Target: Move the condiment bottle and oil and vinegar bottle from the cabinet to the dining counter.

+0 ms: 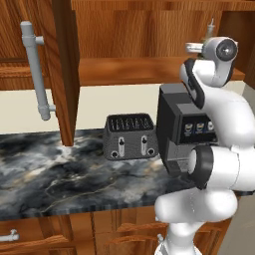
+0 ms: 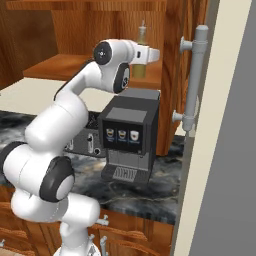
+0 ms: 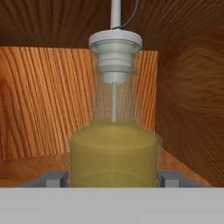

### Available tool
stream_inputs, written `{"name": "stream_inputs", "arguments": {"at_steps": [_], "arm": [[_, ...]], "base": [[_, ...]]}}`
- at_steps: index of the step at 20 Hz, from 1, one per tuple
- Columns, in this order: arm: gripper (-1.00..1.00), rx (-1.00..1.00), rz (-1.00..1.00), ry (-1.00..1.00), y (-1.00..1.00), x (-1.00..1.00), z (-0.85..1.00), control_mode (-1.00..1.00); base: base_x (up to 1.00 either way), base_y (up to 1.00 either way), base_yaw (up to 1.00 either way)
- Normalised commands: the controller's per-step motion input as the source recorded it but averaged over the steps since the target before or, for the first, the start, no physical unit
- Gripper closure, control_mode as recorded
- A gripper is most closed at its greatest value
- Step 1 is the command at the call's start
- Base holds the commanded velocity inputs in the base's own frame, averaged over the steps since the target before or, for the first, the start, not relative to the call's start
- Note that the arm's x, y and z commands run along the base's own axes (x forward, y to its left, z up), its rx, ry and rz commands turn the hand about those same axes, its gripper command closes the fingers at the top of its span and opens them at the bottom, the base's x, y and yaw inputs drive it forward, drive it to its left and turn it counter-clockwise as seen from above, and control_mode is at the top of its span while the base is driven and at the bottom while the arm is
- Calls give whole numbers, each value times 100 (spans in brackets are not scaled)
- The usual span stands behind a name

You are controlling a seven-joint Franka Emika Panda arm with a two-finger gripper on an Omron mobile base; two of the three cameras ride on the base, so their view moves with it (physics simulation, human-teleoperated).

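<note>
While I watch the left base view, my arm reaches up from the lower right into the open cabinet (image 1: pixel 64 74), whose door hangs ajar at the left with its long grey bar handle (image 1: pixel 36 69). Below, a dark toaster (image 1: pixel 130 136) and a black coffee machine (image 1: pixel 179 132) stand on the marble worktop (image 1: pixel 55 174). Only the thin spout of the oil and vinegar bottle (image 1: pixel 211 27) peeks above my wrist.

From the right base view, I see the wrist held level at shelf height, with the oil and vinegar bottle (image 2: pixel 140 62) standing on the cabinet shelf (image 2: pixel 60 67) just past the hand. The other door's handle (image 2: pixel 195 80) is at the right.

Through the hand view, the bottle (image 3: pixel 113 153) stands upright and very close, its yellow body between the two finger tips (image 3: pixel 53 178) of the gripper (image 3: pixel 113 179). My jaws are spread to either side of it; I cannot tell whether the pads touch the glass.
</note>
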Motion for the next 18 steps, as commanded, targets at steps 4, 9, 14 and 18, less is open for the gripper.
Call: {"name": "stream_inputs", "arguments": {"at_steps": [4,9,14,18], "arm": [[100,-3,5,0,57,-83,0,-100],[100,-5,3,-2,46,-92,6,-100],[100,-5,10,-3,42,-99,0,-100],[100,-1,17,-2,41,-100,0,-100]], "base": [[0,0,0],[0,0,0],[0,0,0],[0,0,0]]}}
